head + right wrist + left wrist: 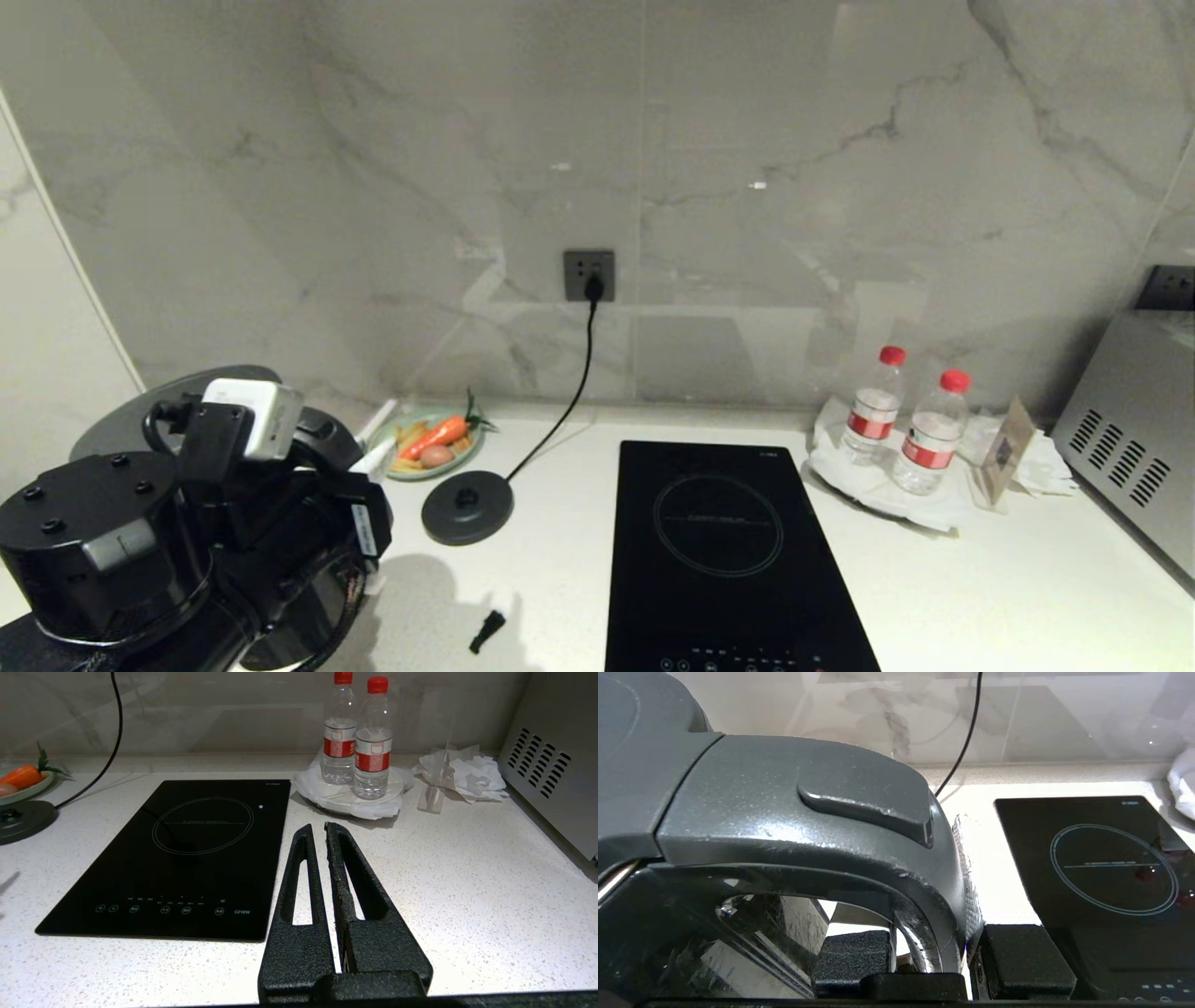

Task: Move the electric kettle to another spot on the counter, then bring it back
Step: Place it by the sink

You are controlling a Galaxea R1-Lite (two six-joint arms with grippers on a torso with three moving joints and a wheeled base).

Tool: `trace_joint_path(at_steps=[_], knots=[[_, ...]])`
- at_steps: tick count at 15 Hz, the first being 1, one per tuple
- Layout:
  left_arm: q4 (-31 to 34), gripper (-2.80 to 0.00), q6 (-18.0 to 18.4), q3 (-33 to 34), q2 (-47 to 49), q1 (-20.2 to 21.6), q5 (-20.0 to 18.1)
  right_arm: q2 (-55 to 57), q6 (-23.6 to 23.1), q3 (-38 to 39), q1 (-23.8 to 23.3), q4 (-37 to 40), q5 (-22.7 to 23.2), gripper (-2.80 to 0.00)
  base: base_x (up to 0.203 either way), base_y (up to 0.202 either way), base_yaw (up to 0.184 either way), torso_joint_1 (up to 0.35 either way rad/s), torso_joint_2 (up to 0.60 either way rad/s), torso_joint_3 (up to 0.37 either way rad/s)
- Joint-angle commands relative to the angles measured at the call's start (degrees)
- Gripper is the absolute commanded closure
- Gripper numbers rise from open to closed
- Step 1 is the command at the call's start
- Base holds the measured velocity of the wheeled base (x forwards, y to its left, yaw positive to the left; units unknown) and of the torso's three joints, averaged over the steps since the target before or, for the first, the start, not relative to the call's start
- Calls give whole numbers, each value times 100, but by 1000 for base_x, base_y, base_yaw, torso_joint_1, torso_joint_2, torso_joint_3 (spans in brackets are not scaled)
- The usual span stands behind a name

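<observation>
The electric kettle (808,812) fills the left wrist view, its loop handle arching from the flat lid (626,742). My left gripper (938,952) is shut on that handle, one finger (852,956) inside the loop and the other outside it. In the head view the left arm covers most of the kettle (140,411) at the counter's (980,597) near left; whether it rests on the counter is hidden. My right gripper (317,828) hangs shut and empty above the counter, right of the cooktop.
The round corded base disc (467,506) sits bare, right of the kettle, with its cord running to a wall socket (589,275). Behind it is a plate of vegetables (437,443). The black cooktop (728,551), two water bottles (873,401) and a steel appliance (1130,439) lie to the right.
</observation>
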Motion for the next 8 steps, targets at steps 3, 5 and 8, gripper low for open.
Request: trace_joint_path(at_steps=[3,5,8], knots=[[-35,0,-8,144,5,0,17,0,-11,0,0,2,2,0,0,0,0,22,-42,-25],[-35,0,-65,306,-5,21,17,0,-7,0,0,2,2,0,0,0,0,0,0,0],[-38,0,-166,505,-128,253,68,0,-5,0,0,2,2,0,0,0,0,0,0,0]])
